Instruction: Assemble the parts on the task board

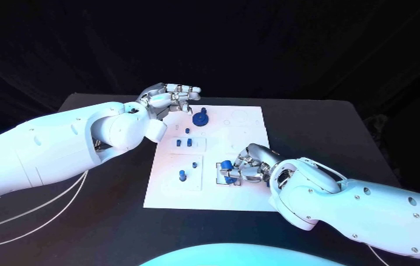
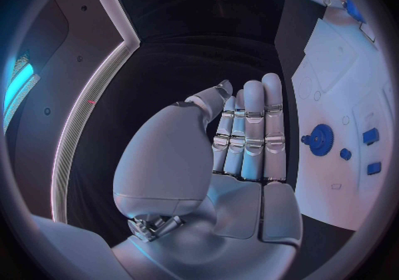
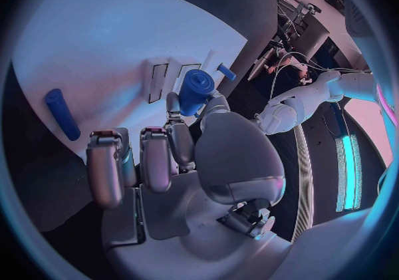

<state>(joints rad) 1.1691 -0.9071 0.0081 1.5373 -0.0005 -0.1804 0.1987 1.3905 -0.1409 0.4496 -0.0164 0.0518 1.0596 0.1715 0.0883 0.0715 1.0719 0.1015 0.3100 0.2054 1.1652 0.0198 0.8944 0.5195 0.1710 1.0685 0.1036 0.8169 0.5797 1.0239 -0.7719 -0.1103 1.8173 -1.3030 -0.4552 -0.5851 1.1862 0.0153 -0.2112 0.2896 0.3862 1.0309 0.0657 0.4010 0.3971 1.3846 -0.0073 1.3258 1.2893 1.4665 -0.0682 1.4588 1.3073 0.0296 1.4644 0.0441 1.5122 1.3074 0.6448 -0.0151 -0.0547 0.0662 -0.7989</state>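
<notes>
Blue part point(image 3: 197, 88) pinched in right hand point(image 1: 247, 167); left hand point(image 1: 172, 100) empty, fingers apart

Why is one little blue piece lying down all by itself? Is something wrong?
Probably not. In the right wrist view, a small blue cylinder lies flat on the white task board, apart from the others, likely just not fitted yet. The right hand holds another blue cylindrical part in its fingers. Nothing looks spilled or broken.
</notes>
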